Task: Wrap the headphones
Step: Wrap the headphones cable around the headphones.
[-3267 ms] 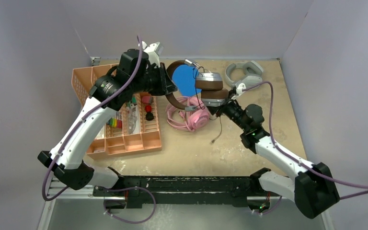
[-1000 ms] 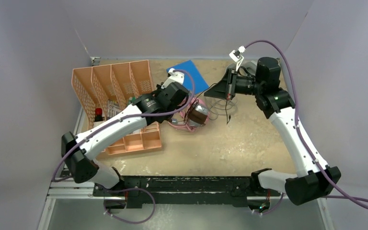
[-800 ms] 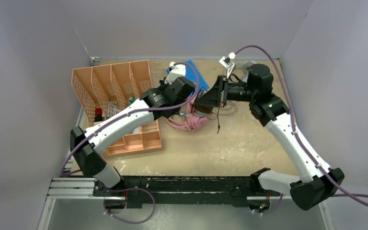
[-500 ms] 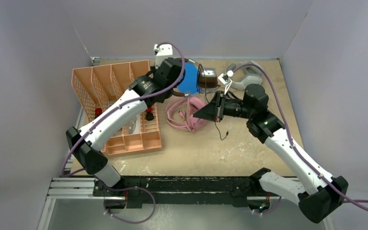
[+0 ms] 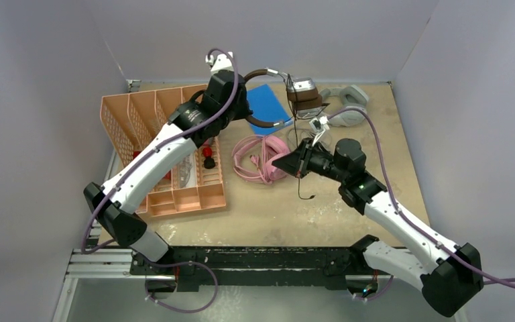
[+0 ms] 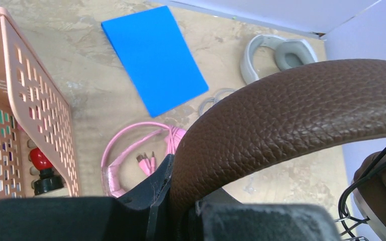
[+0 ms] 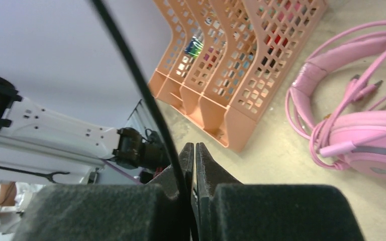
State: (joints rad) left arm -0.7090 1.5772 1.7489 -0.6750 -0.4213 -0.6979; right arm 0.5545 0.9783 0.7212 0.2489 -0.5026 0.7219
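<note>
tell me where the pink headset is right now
In the top view, the pink headset lies on the table at centre, between the peach organizer on its left and the right gripper on its right.

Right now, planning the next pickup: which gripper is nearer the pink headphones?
Right. The right gripper, pinching black cable, is beside the pink headphones; the left gripper holds the brown headband farther back.

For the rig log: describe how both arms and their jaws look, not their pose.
Left arm and right arm alike: white link shells, black joints and bases. A purple cable loops along each to a small white wrist camera mount. Jaws are black, blocky.
</note>
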